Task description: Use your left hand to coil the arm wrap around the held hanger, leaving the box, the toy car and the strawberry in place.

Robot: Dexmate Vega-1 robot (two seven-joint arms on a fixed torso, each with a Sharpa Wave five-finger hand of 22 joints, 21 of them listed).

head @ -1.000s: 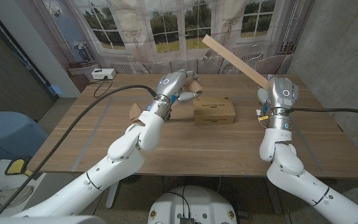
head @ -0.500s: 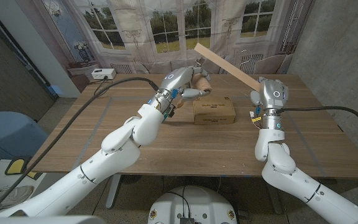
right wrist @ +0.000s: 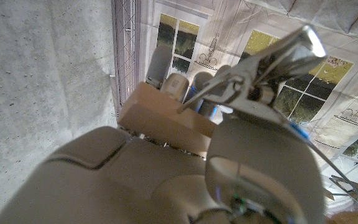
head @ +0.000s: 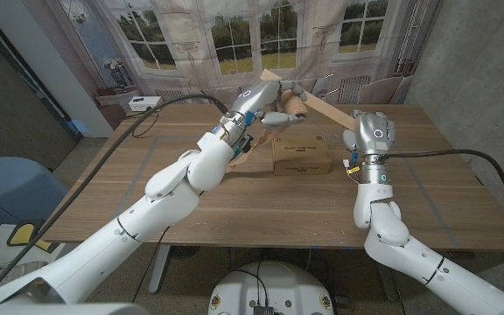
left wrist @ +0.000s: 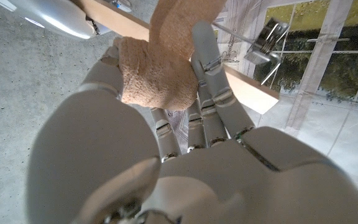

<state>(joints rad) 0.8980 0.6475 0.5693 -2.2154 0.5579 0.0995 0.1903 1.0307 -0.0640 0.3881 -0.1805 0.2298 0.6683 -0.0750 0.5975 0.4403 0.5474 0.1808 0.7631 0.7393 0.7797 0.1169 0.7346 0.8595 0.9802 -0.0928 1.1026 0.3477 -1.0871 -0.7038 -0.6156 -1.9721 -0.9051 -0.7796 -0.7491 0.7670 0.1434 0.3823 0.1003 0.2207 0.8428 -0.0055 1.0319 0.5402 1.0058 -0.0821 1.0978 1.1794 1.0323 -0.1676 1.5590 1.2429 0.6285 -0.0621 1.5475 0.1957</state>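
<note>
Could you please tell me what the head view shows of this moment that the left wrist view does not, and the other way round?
The head view alone shows the brown box on the wooden table, both arms, and the right hand gripping the hanger's lower end. The left wrist view alone shows, close up, the tan arm wrap gripped between the left hand's thumb and fingers and against the wooden bar, plus a metal clip. Both show the left hand holding the wrap up at the hanger.

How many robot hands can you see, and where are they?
2. The left robot hand is up over the table's far side, holding the tan arm wrap at the wooden hanger. The right robot hand grips that hanger's other end.
</note>
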